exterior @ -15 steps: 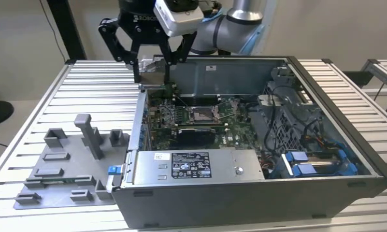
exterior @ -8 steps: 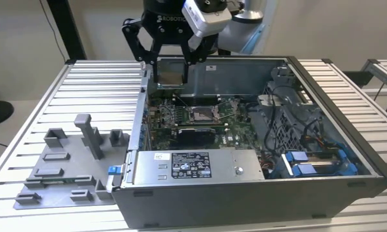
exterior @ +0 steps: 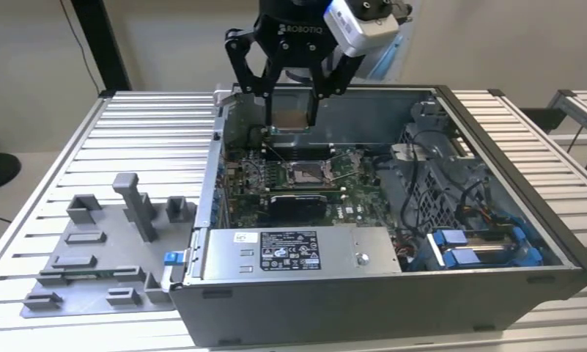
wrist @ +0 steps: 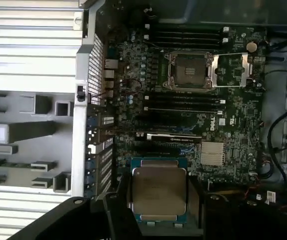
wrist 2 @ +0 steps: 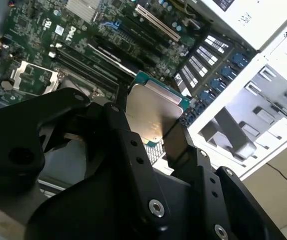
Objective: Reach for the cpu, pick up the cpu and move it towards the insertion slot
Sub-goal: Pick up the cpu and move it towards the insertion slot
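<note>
One gripper (exterior: 291, 110) is clamped on the one cpu (exterior: 290, 116), holding it in the air above the back of the open computer case (exterior: 489, 242) on the bench (exterior: 137, 139). The one insertion slot (exterior: 306, 173) lies open on the green board (wrist: 233, 120) below, apart from the chip. One grey fixture tray (exterior: 97, 257) with several blocks sits beside the case on the exterior view's left.

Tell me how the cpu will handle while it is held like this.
The cpu looks flat and rigid, so it likely won't flex. Its smooth metal top may be slippery. The gripper pinches only its edges above the open computer case, so a slip could probably damage it.
</note>
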Controlling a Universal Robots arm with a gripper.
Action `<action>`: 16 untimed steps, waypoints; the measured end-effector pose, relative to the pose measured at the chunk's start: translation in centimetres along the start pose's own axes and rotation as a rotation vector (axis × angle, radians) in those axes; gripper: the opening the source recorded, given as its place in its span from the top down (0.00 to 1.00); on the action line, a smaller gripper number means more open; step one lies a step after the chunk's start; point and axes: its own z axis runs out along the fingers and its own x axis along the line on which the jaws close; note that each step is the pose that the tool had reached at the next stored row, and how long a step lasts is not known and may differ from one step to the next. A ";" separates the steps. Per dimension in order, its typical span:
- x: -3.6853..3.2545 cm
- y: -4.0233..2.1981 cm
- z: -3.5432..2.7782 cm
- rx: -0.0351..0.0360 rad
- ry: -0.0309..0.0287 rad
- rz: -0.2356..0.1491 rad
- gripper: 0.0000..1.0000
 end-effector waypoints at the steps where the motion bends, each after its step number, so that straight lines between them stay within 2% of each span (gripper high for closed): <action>1: -0.43 -0.01 0.00 -0.0001 0.0000 0.000 1.00; 11: -5.05 -0.10 -0.11 -0.0001 0.0000 0.000 1.00; 12: -5.29 -0.11 -0.12 0.0001 -0.0003 0.000 1.00; 16: -5.31 -0.10 -0.12 -0.0001 -0.0001 0.000 1.00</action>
